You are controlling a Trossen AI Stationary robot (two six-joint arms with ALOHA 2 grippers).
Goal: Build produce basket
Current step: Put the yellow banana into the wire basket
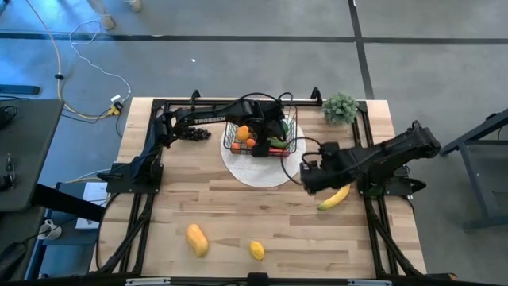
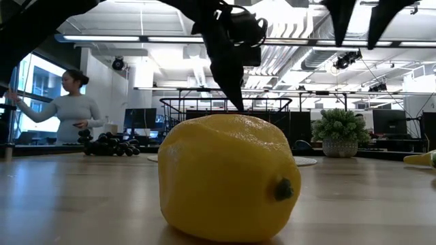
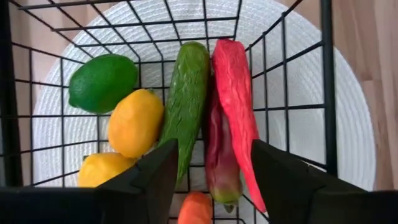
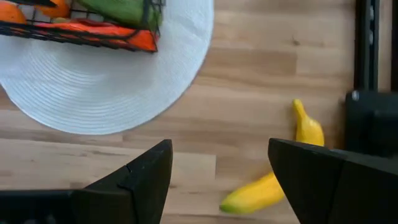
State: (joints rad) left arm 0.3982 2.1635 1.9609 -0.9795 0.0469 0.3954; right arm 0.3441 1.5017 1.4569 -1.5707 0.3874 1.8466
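Observation:
The black wire basket (image 1: 260, 137) stands on a round white disc (image 1: 258, 167). In it lie a lime (image 3: 102, 82), two lemons (image 3: 135, 121), a green cucumber (image 3: 186, 106) and red chillies (image 3: 233, 99). My left gripper (image 3: 214, 180) hangs open over the basket, pointing down, its fingers on either side of the chillies' near ends. My right gripper (image 4: 217, 180) is open above the bare table right of the disc, with a yellow banana (image 4: 273, 186) lying just beyond it. A mango (image 1: 197, 240), a lemon (image 1: 256, 250) and dark grapes (image 1: 193, 133) lie on the table.
A bushy green plant (image 1: 341, 107) stands at the far right corner. Black frame rails (image 1: 367, 135) run along the table's left, right and far sides. A person (image 2: 71, 109) stands in the room beyond the table. The near lemon (image 2: 228, 177) fills the low view.

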